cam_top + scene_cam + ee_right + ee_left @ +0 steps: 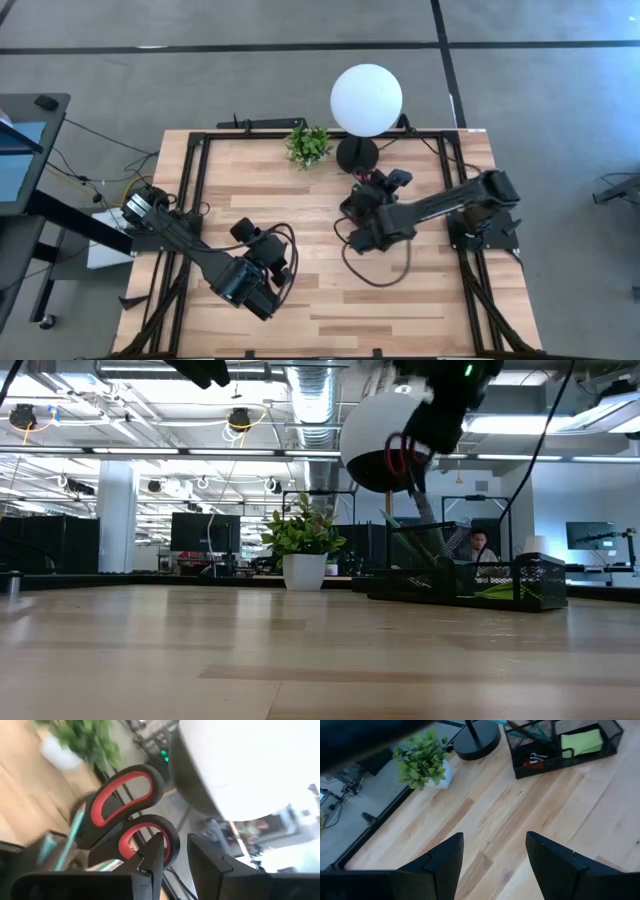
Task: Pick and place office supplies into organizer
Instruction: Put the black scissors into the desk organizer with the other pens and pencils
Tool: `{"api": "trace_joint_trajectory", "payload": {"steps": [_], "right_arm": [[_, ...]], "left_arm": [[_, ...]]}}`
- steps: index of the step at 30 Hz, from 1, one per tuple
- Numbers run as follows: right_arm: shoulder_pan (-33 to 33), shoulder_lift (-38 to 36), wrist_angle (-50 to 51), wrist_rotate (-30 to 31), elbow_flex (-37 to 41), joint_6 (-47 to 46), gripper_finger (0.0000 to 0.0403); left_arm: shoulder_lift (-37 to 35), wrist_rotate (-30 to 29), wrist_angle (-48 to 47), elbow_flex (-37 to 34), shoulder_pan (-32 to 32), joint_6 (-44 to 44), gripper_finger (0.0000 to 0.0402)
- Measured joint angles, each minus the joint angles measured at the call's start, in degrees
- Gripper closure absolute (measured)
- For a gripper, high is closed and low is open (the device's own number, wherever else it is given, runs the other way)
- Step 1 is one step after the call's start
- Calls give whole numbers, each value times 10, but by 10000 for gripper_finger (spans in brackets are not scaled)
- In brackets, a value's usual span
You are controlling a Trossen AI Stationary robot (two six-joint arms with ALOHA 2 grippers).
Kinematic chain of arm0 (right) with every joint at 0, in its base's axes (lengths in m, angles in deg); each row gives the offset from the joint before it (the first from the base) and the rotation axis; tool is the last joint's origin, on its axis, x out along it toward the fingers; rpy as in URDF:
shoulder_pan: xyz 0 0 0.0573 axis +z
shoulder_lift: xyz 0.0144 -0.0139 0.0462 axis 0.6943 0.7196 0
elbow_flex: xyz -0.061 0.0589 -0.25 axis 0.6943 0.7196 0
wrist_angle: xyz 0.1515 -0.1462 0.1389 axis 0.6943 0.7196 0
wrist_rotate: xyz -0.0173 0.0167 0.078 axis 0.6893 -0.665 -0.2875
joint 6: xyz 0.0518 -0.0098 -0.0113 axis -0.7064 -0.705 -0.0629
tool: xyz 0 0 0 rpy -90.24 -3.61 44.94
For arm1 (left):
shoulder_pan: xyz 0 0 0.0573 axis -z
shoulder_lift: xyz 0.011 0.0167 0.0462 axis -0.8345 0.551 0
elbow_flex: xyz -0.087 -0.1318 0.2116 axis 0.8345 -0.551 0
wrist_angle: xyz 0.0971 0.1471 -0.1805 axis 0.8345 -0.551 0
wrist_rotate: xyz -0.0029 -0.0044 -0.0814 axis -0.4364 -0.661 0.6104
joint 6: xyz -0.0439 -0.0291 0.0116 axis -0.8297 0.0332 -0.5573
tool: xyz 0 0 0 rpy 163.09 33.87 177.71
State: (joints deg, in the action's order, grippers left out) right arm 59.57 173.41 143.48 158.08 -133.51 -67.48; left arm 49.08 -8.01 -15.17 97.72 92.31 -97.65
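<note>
Red-handled scissors (127, 815) in right wrist view, right gripper (175, 852) slightly parted, left gripper (495, 862) open

Two dark robot arms, matte black all over

The left arm (215, 265) and the right arm (440, 208) are built of blocky black segments with black cables looping off them. Each ends in two flat, angular black fingers (442, 865). Red scissor handles show at the right arm's fingers.
</note>
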Motion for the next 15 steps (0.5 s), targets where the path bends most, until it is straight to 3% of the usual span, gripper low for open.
{"api": "trace_joint_trajectory", "payload": {"steps": [8,15], "right_arm": [[21,-88,4,20,4,-43,329],[5,-58,-49,23,97,-63,358]], "left_arm": [[0,2,-33,0,4,-38,189],[0,5,-30,0,18,-50,189]]}}
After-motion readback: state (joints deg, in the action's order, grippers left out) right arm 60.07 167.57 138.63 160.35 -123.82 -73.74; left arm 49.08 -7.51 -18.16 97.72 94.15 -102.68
